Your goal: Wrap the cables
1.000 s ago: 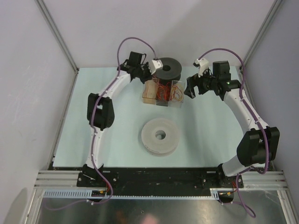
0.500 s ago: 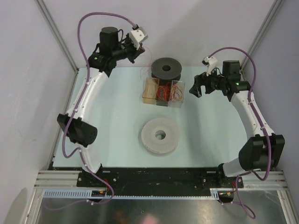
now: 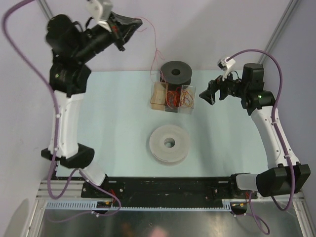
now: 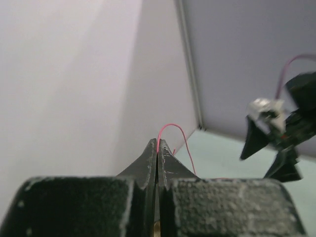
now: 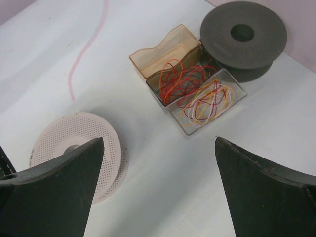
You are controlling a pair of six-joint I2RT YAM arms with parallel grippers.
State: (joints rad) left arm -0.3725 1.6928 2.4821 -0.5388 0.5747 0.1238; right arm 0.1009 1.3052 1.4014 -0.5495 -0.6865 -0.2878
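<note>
Two arms work at very different heights. The left one is raised high over the far left corner of the table [image 3: 118,128], forearm angled up and wrist turned right. Its left pincer [image 3: 134,23] is pressed together on a cable [image 3: 154,43], one thin pink thread that loops out past the fingertips [image 4: 157,148] and drops toward the left side of the black spool [image 3: 175,73]; where it ends cannot be told. The right arm runs up the right side, and its right pincer [image 3: 207,94], spread wide and holding nothing, points left at the clear box [image 3: 154,96] of coloured wires. Just behind the box stands the black spool. The white spool [image 3: 169,143] lies flat nearer the bases.
</note>
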